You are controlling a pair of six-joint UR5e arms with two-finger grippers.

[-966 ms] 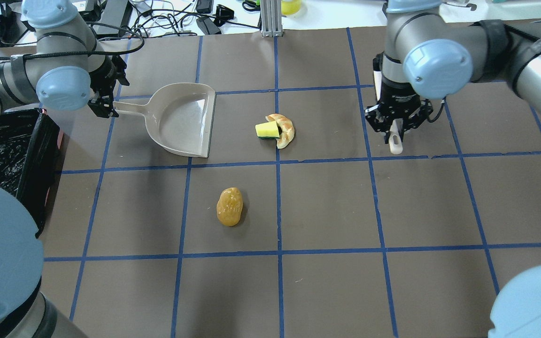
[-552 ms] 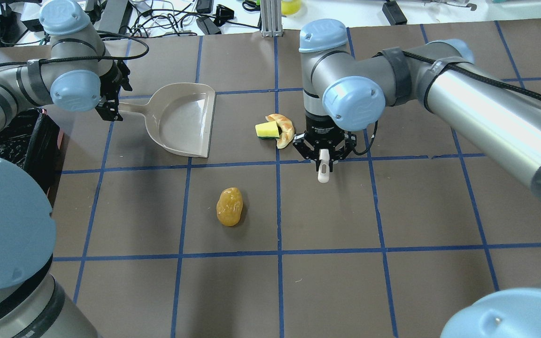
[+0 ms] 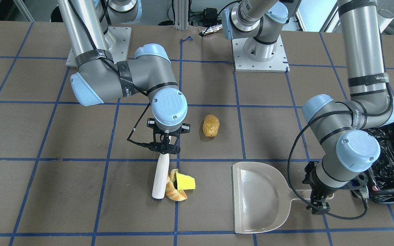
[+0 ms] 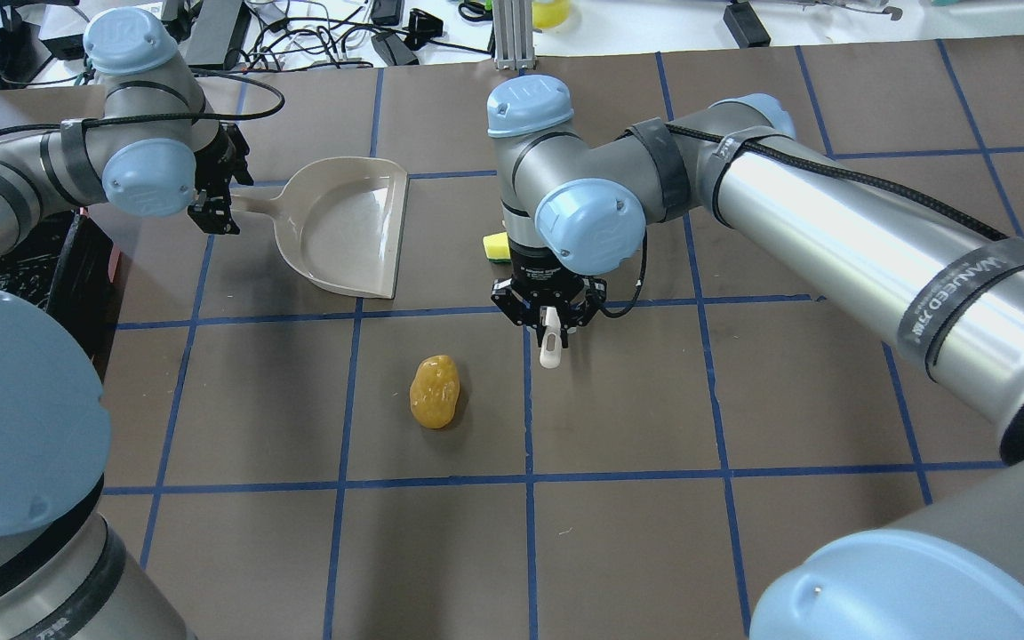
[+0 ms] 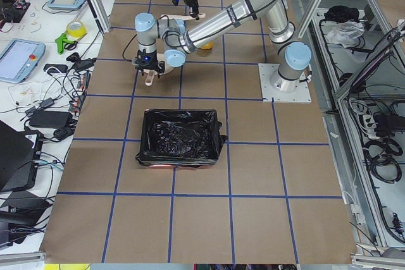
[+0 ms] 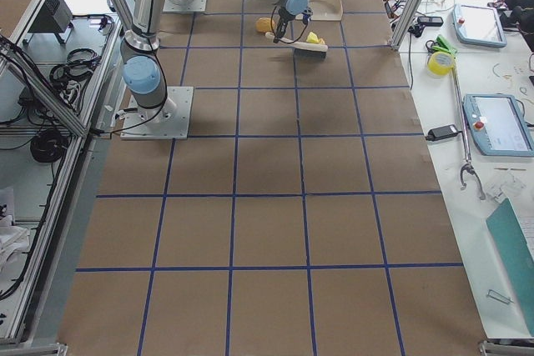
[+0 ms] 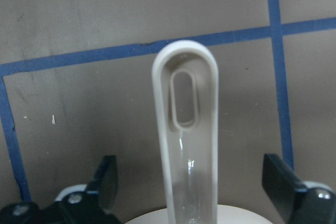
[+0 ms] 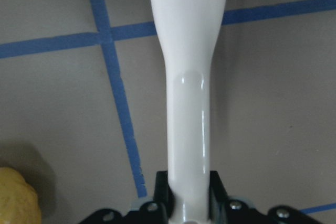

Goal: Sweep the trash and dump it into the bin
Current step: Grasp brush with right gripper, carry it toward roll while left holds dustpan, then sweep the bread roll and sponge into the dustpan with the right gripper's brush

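The croissant (image 3: 175,193) and the yellow sponge block (image 3: 185,182) lie together; only the sponge (image 4: 496,247) shows from overhead. The tan lump (image 4: 435,391) lies apart, nearer the robot. My right gripper (image 3: 165,150) is shut on the handle of the beige hand brush (image 3: 159,177), whose side touches the croissant. My left gripper (image 4: 214,212) is open, with its fingers on either side of the dustpan handle (image 7: 185,129). The dustpan (image 4: 343,227) lies flat, its mouth toward the trash. The black-lined bin (image 5: 180,137) stands left of the dustpan.
The brown mat carries a blue tape grid. The bin's black bag (image 3: 393,160) sits right behind my left arm's elbow. My right arm (image 4: 832,222) stretches across the table's right half. Cables and boxes (image 4: 325,36) lie past the far edge.
My right arm has swung left with the brush, from the right of the table up against the croissant and sponge. My left gripper has shifted slightly along the dustpan handle. The dustpan has not moved.
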